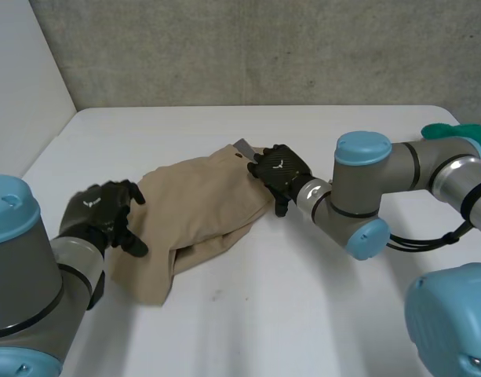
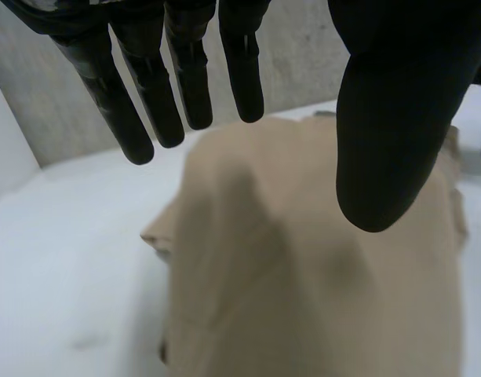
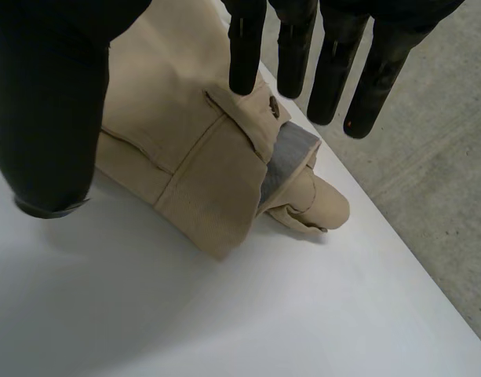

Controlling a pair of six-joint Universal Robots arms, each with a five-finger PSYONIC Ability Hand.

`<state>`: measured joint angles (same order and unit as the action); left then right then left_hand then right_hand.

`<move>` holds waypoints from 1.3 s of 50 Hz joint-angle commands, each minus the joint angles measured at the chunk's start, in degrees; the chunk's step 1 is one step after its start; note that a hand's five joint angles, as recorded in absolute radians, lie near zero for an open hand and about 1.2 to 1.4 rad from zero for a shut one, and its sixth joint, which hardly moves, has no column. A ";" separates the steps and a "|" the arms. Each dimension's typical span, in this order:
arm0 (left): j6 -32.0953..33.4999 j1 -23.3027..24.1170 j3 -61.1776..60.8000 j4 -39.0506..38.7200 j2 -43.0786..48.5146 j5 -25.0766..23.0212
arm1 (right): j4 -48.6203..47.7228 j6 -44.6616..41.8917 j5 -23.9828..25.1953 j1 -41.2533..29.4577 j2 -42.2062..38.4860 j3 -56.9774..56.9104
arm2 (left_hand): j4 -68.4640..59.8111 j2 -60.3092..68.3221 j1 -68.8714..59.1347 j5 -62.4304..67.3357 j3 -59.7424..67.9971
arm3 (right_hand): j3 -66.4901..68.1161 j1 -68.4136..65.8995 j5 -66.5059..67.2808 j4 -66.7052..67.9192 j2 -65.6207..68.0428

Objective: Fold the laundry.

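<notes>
Hovering with fingers straight and thumb held apart, the right hand [image 1: 281, 171] grips nothing; the waistband [image 3: 224, 149] of the tan garment [image 1: 197, 216] lies just under its fingertips. From there the cloth stretches toward eight o'clock in the head view, long axis running two to eight across the white table [image 1: 303, 314]. The left hand [image 1: 105, 216], likewise spread and empty, sits at the cloth's nine o'clock edge. The right looks nearer for a fold.

The beige cloth garment [image 1: 201, 212] looks matt and finely ribbed, with a grey woven lining [image 3: 291, 153] at its band. The white surface [image 1: 303, 314] is smooth and matt; the grey concrete wall [image 1: 264, 47] looks rough, speckled.
</notes>
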<state>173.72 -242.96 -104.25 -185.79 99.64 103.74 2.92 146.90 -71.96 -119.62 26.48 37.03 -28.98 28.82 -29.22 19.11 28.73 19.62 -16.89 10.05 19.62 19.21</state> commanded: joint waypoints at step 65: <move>19.81 -1.73 26.54 12.13 8.63 -22.89 | 30.13 -9.09 -0.72 7.03 43.14 24.33 | -51.02 51.18 -50.78 50.89 51.27 | 60.38 -63.11 59.95 60.38 60.79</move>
<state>193.45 -244.47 -80.50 -170.03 97.60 80.32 33.73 137.79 -70.62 -112.42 78.72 60.87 -68.65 68.60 -63.61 56.80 68.20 67.60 -55.53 56.73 68.13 67.51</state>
